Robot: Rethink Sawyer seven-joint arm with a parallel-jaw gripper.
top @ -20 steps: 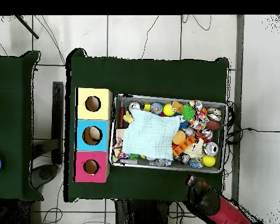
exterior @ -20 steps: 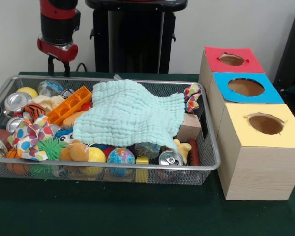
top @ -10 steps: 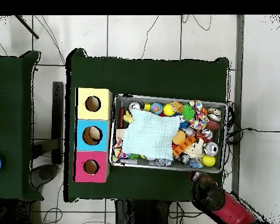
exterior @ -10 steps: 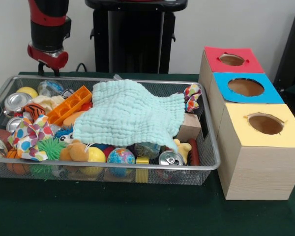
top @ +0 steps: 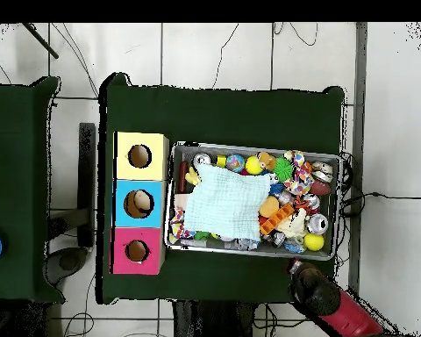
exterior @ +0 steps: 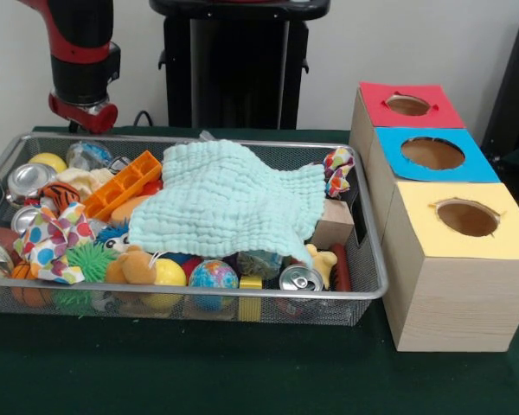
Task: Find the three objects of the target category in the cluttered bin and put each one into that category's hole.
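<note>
Search step is judged to be in hand, no pick started. At far left of the front view the hand (exterior: 84,115) is seen behind the bin's (exterior: 199,292) back-left corner, above the counter (exterior: 199,372), nothing carried; whether its fingers are apart or together cannot be told. One clear film bundle (exterior: 88,154) is seen in the bin's back-left corner, beside a yellow ball (exterior: 48,161); the other two are partly seen at the front and back edges of the mint cloth (exterior: 229,203) covering the bin's middle. Next move likely calls for descent onto that bundle, or the cloth being lifted aside. The red-topped box's hole (exterior: 407,105) is at far right, furthest back, unobstructed. No readable brand or writing is seen; can labels are too small.
</note>
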